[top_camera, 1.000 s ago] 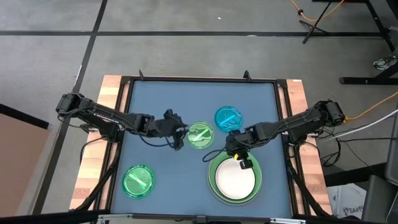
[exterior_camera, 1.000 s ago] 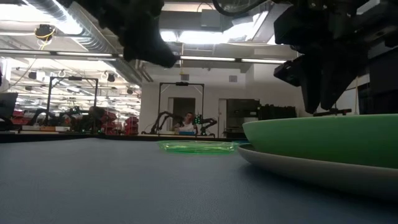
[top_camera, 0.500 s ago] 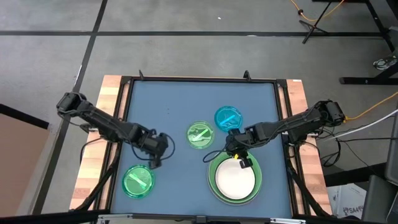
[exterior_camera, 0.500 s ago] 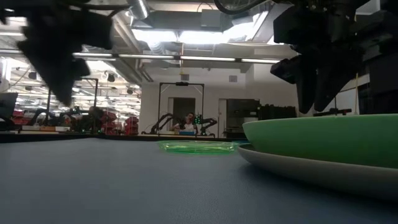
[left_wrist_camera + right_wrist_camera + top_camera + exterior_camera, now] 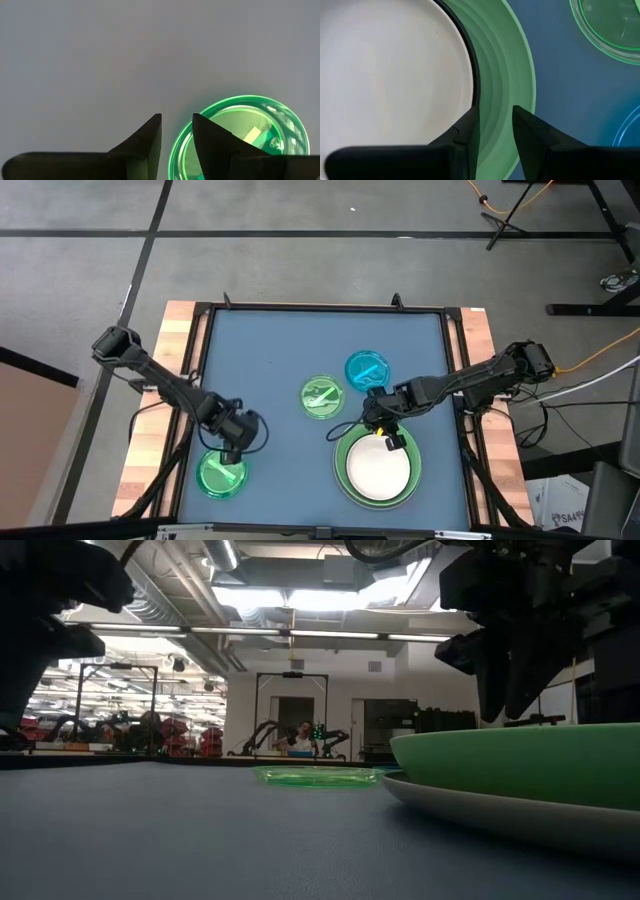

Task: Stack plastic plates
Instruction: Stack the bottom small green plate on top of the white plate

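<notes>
A: High view, status?
B: White plate point(image 5: 378, 471) nested w/ black rim in large green plate point(image 5: 345, 452), near table's point(image 5: 270, 350) front-right corner. 3 small ones loose: green point(image 5: 221, 473) front-left, green point(image 5: 321, 396) and blue point(image 5: 366, 369) mid-table.

A: Low view?
B: Blue mat, workshop room behind.

A: Wrists?
B: Left gripper point(image 5: 177, 131) fingers narrow, empty, over the front-left green. Right gripper point(image 5: 495, 121) narrow gap, just above the stack; empty.
</notes>
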You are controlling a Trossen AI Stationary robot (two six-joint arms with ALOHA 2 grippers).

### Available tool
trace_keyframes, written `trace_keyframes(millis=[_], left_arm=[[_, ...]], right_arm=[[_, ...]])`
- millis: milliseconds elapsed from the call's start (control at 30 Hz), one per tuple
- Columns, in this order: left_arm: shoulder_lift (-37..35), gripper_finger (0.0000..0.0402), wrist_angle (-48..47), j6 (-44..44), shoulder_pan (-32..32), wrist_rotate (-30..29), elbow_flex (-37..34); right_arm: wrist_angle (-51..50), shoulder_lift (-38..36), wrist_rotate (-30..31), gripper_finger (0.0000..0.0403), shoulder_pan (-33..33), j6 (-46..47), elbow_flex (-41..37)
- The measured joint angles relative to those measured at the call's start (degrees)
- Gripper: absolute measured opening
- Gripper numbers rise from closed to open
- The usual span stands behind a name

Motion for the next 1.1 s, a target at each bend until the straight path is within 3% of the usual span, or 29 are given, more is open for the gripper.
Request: trace_keyframes(millis=[533, 1100], left_arm=[[0.61, 0.0103, 0.04, 0.02, -3.43, -0.35, -0.02], [11.3, 0.0103, 1.06, 0.48, -4.94, 1.3, -0.04]], right_arm=[[0.0, 0.0, 1.79, 0.0105, 0.0, -0.02, 0.0], [0.0, 0.0, 1.73, 0.0105, 0.0, 0.0, 0.0]])
